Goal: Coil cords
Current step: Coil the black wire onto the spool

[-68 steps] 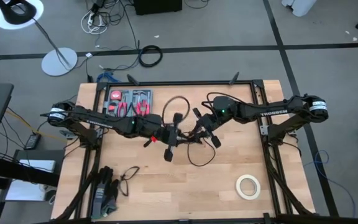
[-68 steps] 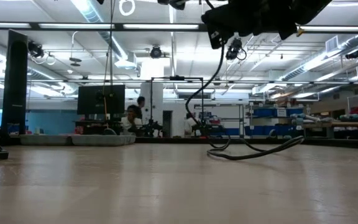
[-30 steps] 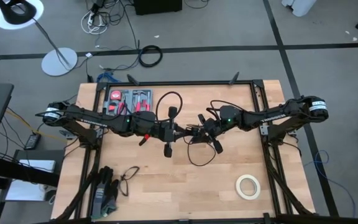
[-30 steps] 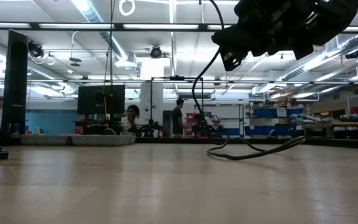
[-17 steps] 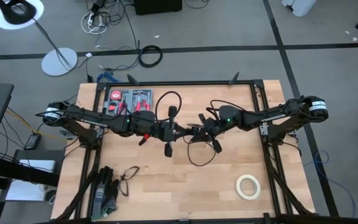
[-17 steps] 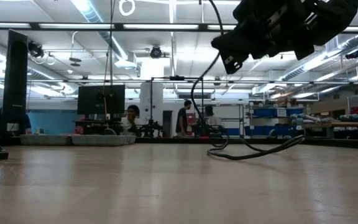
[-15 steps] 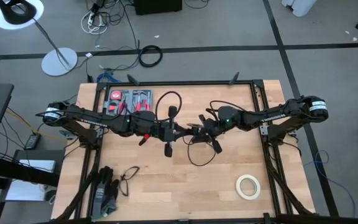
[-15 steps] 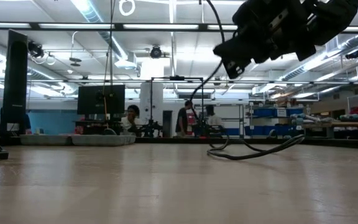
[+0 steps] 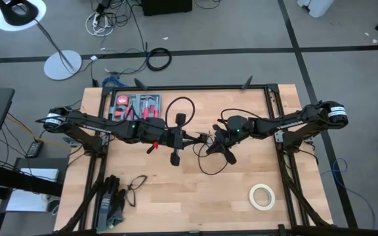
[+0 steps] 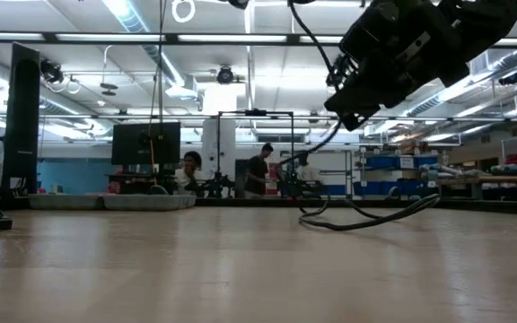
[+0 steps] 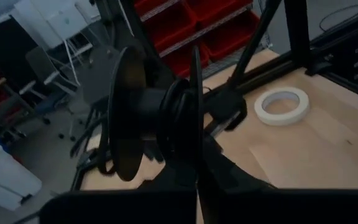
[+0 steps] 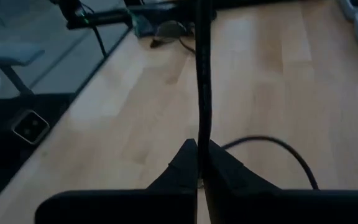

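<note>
The thin black cord lies partly on the wooden table. The loop near the far side is my left arm's own cable. My left gripper and my right gripper meet tip to tip over the table's middle, the left shut on a black spool, the right on the cord. In the low view my right gripper hangs above the table, and slack cord rests on the wood below it. My left gripper holds a black spool with cord wound on it, coming level from the table's left. The cord runs on across the view, clear of the table. My right gripper pinches the cord between its two fingertips, coming from the table's right and slanting down. The cord runs straight on from the tips, lifted clear. Another stretch lies slack on the table.
A tool tray with red-handled pliers sits at the far left. A cream tape roll lies near the right front and also shows in the left wrist view. Dark gloves and a small loop lie at the left front.
My right gripper has turned about its wrist and tipped downward, sinking a little toward the table and closing on the cord. The cord hanging from it now runs lower and flatter. My left gripper has kept still.
</note>
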### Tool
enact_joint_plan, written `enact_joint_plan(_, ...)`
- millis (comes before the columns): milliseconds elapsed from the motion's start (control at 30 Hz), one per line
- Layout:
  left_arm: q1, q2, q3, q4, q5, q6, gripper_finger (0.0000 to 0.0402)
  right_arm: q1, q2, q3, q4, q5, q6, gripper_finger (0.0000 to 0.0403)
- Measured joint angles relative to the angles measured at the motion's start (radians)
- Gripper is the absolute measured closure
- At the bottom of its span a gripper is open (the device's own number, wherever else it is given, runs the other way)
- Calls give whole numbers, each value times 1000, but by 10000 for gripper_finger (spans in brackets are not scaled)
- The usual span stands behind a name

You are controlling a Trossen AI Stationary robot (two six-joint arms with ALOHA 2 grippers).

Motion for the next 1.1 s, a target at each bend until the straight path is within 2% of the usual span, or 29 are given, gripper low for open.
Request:
enact_joint_plan(467,-5,-37,0,-217,-22,-109,401,22,-223,0,-211,145,-51,399)
enact_joint_plan(733,2,-37,0,-258,-104,-145,401,95,-322,0,-241,149,-51,399)
enact_joint_plan(933,29,-37,0,-281,-104,-232,401,139,-352,17,-234,153,-52,399)
enact_joint_plan(1100,36,-17,1,-299,-39,-286,401,152,-346,86,-297,150,-122,399)
